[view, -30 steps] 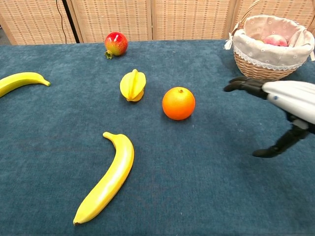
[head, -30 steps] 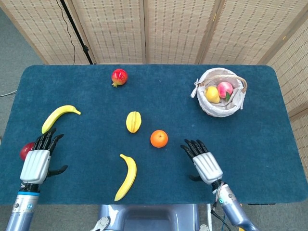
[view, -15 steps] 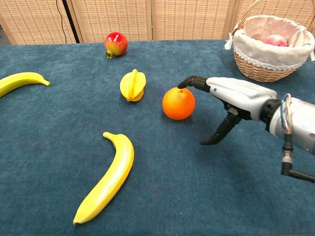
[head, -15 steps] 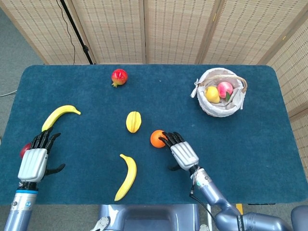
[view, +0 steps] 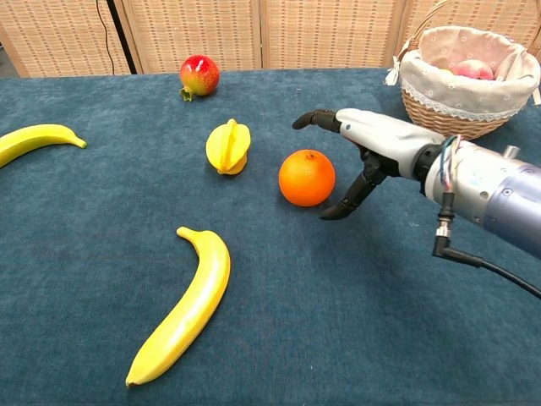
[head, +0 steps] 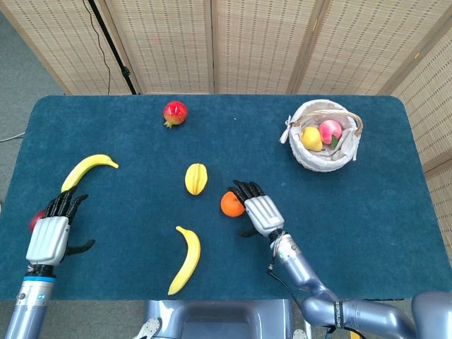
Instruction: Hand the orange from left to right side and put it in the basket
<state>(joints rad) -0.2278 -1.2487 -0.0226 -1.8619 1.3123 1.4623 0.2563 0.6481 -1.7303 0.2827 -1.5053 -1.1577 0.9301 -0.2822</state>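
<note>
Plainly, from the head view the orange (head: pixel 230 204) sits on the table (head: pixel 395 233) near its middle, a little toward the near edge, with the starfruit (head: pixel 196 178) just beside it toward the left edge. My right hand (head: pixel 256 209) is spread over the orange's right side, fingers reaching across its top, and I have no hold of it yet. My left hand (head: pixel 51 232) lies open near the near left corner, fingers apart, with nothing in it; a red fruit (head: pixel 35 220) peeks out beside it. The basket (head: pixel 347 159) stands toward the far right corner, well apart from the orange.

I judge the orange to be round, firm and fairly light, with a smooth skin that could roll or slip away from a one-sided push. Fingers over the top and thumb under the opposite flank, around its widest part, should be the safest grip.

Lower down, the chest view shows the orange (view: pixel 307 178) resting free on the table (view: pixel 355 338). My right hand (view: pixel 365 148) is wide open: the fingers (view: pixel 314 118) arch above and past the fruit, while the thumb points down just beside its right side. I cannot tell whether the thumb touches it.
</note>
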